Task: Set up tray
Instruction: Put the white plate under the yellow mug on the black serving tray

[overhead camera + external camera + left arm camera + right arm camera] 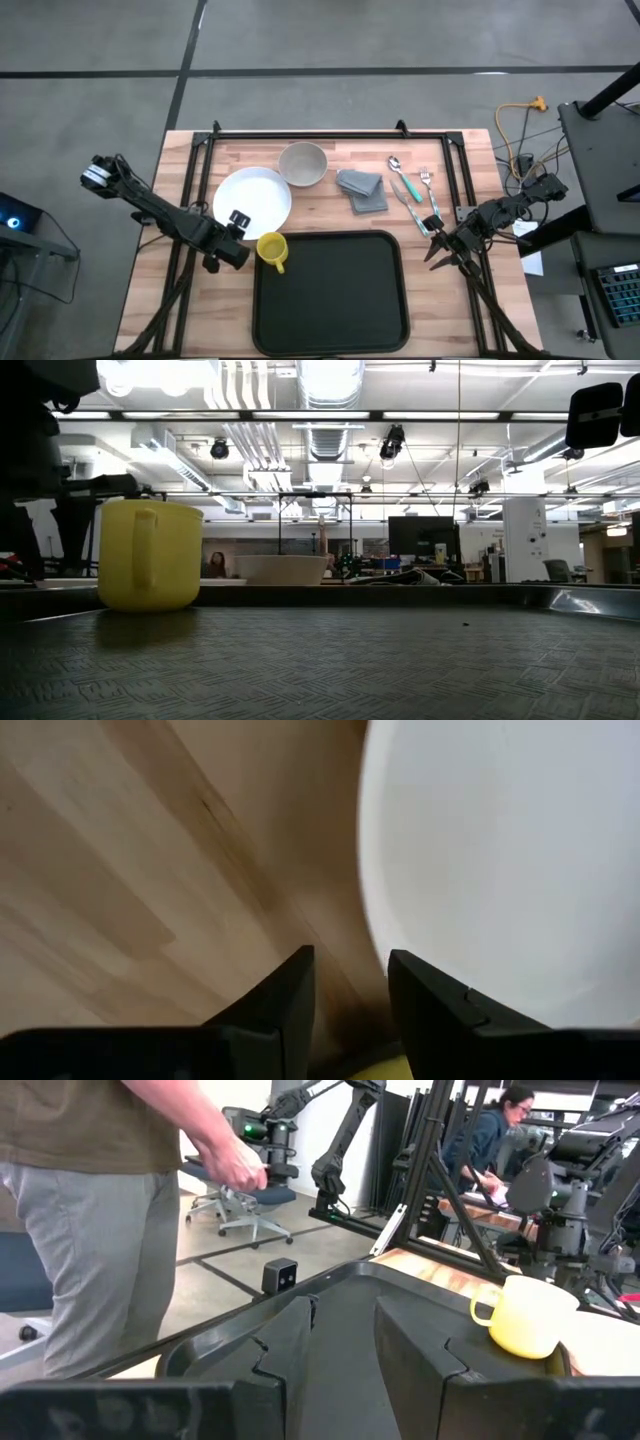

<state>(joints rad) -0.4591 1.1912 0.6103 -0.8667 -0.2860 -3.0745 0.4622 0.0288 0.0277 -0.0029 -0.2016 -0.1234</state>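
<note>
The black tray [335, 295] lies at the table's near middle; its ribbed floor [330, 660] fills the low view. A yellow mug [272, 248] stands upright on its base at the tray's far left corner [150, 555], handle toward the near edge. My left gripper [240, 242] is just left of the mug, between it and the white plate [252, 200]. It is open by a narrow gap [350, 970], with a strip of yellow mug [378, 1070] low between its fingers. My right gripper [432, 250] is open at the tray's right edge, pointing across the tray [345, 1315]. My left gripper is close beside the yellow mug's left side, but whether a finger touches it I cannot tell. Wood shows between the fingertips [300, 980], and the mug shows only far back by the finger bases.
A beige bowl [302, 163], a folded grey napkin [362, 190], a spoon [396, 166] and teal-handled cutlery [428, 205] lie on the far half of the table. The tray floor right of the mug is bare. Beyond the table stands a person [100, 1200].
</note>
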